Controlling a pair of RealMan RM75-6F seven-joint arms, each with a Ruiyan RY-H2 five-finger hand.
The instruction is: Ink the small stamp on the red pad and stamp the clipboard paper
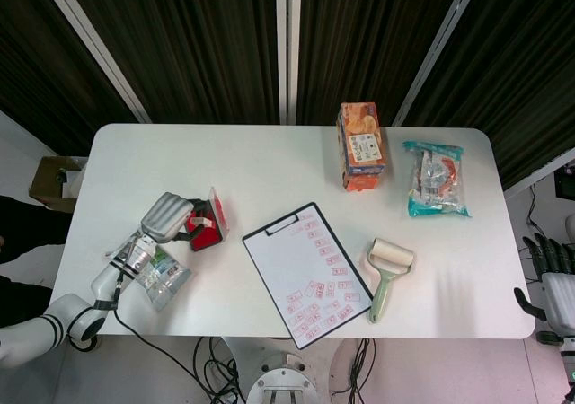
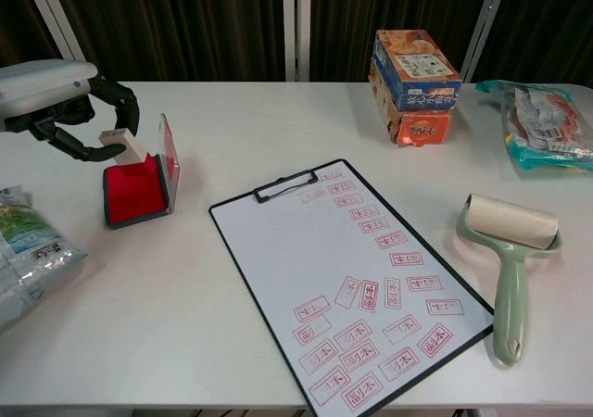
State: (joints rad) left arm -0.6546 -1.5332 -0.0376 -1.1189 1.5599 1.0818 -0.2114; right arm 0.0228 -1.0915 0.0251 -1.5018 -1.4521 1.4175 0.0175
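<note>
One stamp point(image 2: 121, 145) is in play, pinched by the left hand point(image 2: 65, 102) between curled fingers and held just above the red pad point(image 2: 134, 187), which lies open at the left side of the table point(image 2: 278, 120) with its lid upright. I judge that the inking step is happening now. Several things could go wrong from here. The stamp is close to the far edge of the pad, beside the lid, so it could take ink on only part of its face if it is tilted, and the print would be weak. The hand could also push the lid or drag the light pad when it lifts. On the way to the clipboard point(image 2: 352, 278) the stamp could slip, because the hold looks narrow. The paper already carries many red prints on its right and lower part, so a new one may overlap them; the upper left is free. The right hand point(image 1: 557, 292) shows only at the frame edge, and I cannot tell its fingers. I count one pad, one clipboard, one lint roller point(image 2: 508, 250), two boxes point(image 2: 414, 72) and two bags point(image 2: 537, 125) point(image 2: 28, 250).
</note>
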